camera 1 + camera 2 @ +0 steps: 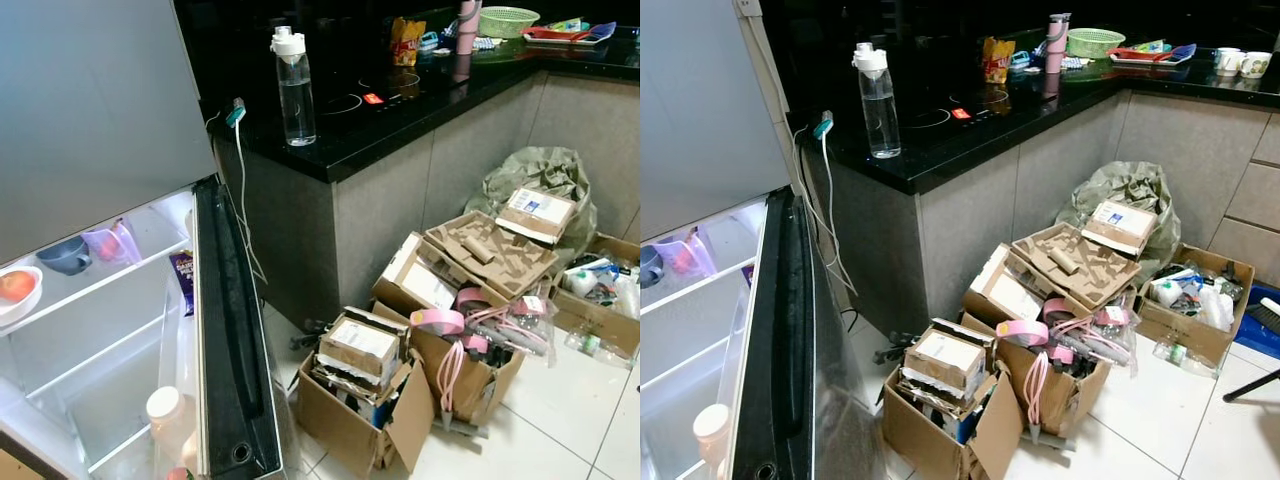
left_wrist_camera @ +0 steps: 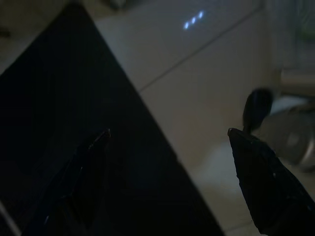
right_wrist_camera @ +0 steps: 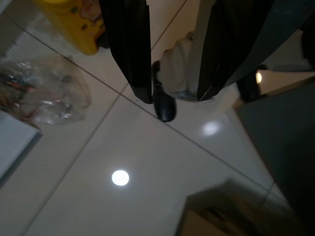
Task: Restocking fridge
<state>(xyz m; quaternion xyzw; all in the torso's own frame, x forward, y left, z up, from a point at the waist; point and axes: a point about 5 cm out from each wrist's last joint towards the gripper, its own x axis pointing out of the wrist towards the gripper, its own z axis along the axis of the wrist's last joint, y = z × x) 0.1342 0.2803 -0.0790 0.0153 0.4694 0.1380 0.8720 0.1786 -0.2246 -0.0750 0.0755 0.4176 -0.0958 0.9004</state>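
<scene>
The fridge stands open at my left, its black-edged door [image 1: 225, 330] swung towards me. On its glass shelves [image 1: 90, 290] are an apple [image 1: 15, 285] in a white bowl, a blue cup [image 1: 65, 255] and a pink cup [image 1: 110, 243]. In the door rack are a purple snack pack [image 1: 183, 280] and a white-capped bottle [image 1: 168, 410]. A clear water bottle [image 1: 294, 88] stands on the black counter [image 1: 400, 110]. My left gripper [image 2: 167, 132] hangs open in the dark. My right gripper [image 3: 174, 97] hangs open over the tiled floor, holding nothing.
Open cardboard boxes [image 1: 360, 400] with pink straps [image 1: 440, 322] crowd the floor against the counter, with a stuffed bag [image 1: 540, 175] behind. A cable [image 1: 243, 200] hangs from the counter edge. A dark shoe [image 3: 165, 103], a yellow object [image 3: 74, 22] and a plastic bag [image 3: 44, 96] lie below my right gripper.
</scene>
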